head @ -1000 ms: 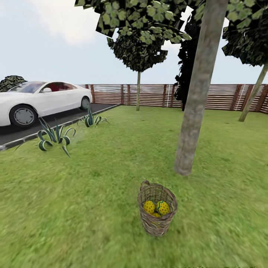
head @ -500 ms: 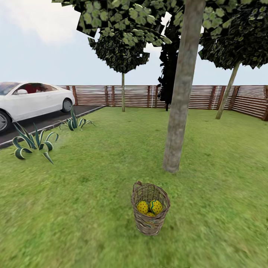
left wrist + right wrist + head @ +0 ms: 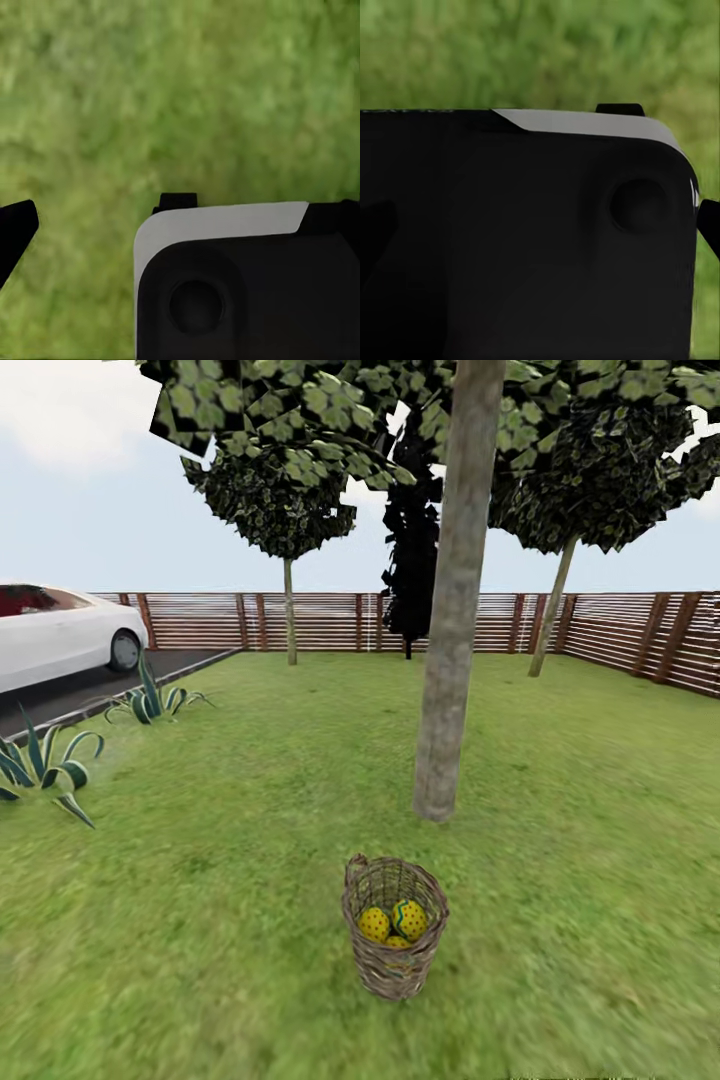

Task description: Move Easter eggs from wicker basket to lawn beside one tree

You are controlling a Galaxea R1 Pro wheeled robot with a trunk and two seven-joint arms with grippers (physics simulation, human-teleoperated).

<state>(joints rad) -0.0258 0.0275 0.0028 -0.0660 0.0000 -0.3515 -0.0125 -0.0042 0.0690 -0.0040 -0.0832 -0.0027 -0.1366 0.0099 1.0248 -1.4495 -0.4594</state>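
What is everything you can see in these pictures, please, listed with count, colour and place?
wicker basket: one, brown, upright on the grass near the bottom centre of the head view.
Easter eggs: three, yellow with marks, inside the basket.
lawn: one, mottled green, across the foreground.
nearest tree: one, grey-brown trunk, just beyond the basket.
other trees: three, two green-leaved, one almost black, by the fence.
fence: one, brown slats, along the back and right.
car: one, white, on the dark drive at left.
spiky plants: two, green, by the drive's edge.
robot body: black and white housing, over grass in both wrist views.
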